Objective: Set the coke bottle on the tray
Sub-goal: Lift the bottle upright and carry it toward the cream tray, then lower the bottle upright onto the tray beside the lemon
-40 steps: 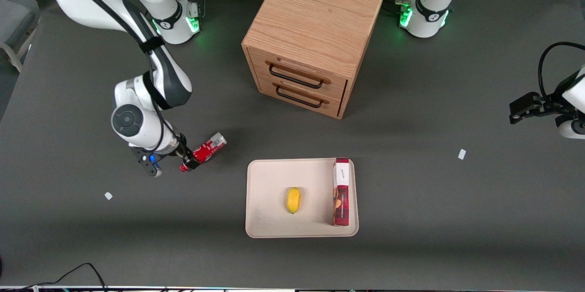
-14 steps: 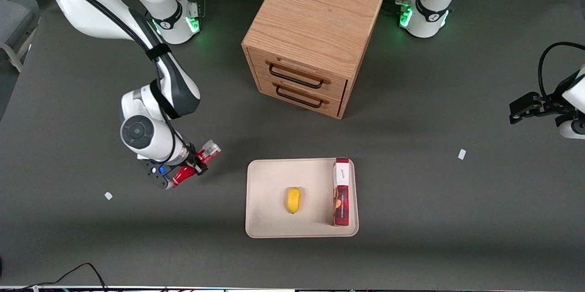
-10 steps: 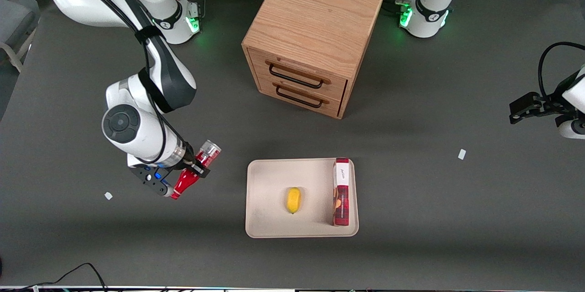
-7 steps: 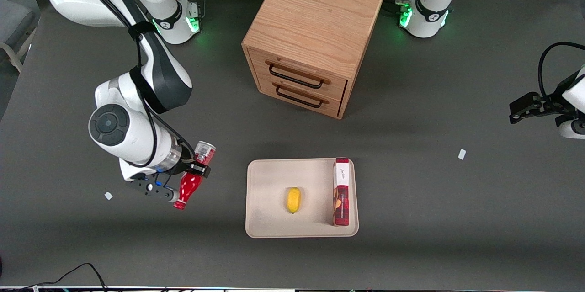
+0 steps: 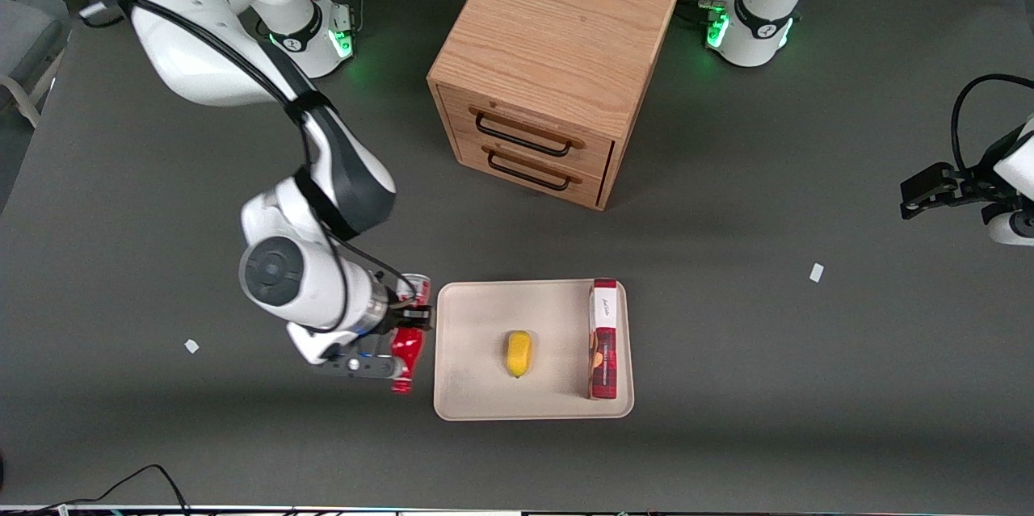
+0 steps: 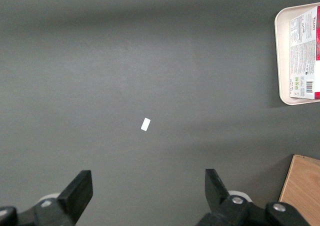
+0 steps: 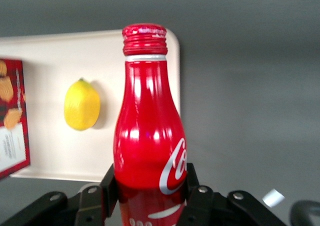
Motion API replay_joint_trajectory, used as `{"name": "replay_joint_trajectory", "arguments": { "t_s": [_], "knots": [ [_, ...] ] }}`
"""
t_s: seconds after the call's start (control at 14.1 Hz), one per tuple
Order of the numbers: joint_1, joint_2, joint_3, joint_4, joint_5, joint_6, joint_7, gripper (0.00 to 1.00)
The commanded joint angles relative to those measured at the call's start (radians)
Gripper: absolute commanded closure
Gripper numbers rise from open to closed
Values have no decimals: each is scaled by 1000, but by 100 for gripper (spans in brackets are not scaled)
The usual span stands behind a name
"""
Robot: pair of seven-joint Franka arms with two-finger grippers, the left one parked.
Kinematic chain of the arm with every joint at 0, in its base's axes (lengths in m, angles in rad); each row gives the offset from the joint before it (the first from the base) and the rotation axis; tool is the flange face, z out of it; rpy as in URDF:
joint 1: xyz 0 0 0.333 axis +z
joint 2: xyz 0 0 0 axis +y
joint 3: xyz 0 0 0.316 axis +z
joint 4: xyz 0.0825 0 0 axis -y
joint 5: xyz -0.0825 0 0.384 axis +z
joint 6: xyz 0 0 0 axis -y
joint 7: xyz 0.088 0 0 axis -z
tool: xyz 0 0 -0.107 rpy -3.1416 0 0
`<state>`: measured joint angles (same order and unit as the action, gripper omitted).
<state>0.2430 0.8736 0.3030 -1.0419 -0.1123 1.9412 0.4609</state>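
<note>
Right, your gripper [image 5: 406,320] is clamped on the coke bottle [image 5: 409,338], carried clear of the table [image 5: 727,338] and just beside the tray [image 5: 477,314], at the edge toward the working arm's end. From the front view the bottle lies roughly level in the grip, silver base pointing away from the front camera, red cap pointing toward it, and the whole length runs alongside that tray edge rather than over it. The wrist camera gives you the close look: coke bottle [image 7: 148,136] filling the middle, white script logo showing, the two black fingers [image 7: 196,196] pressed against its lower body on either side, the gripper [image 7: 150,198] closed tight around it. Past the cap you can see the tray [image 7: 60,156] with its rounded corner.

On the tray you've got a lemon [image 5: 519,353] sitting near the middle, and a red-and-white box [image 5: 604,338] lying along the edge toward the parked arm's end; the two are well apart. The lemon [image 7: 82,104] and the box [image 7: 12,116] both show in the wrist view too. Farther from the front camera than the tray stands the wooden drawer cabinet [image 5: 557,64], both drawers shut.
</note>
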Motion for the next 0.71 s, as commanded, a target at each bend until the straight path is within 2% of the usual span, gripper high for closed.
{"name": "replay_joint_trajectory", "arguments": {
  "t_s": [0.0, 0.14, 0.64],
  "knots": [
    [85, 76, -68, 86, -32, 25, -97, 100],
    [137, 119, -134, 88, -32, 77, -100, 100],
    [148, 217, -140, 85, -27, 186, -102, 100]
  ]
}}
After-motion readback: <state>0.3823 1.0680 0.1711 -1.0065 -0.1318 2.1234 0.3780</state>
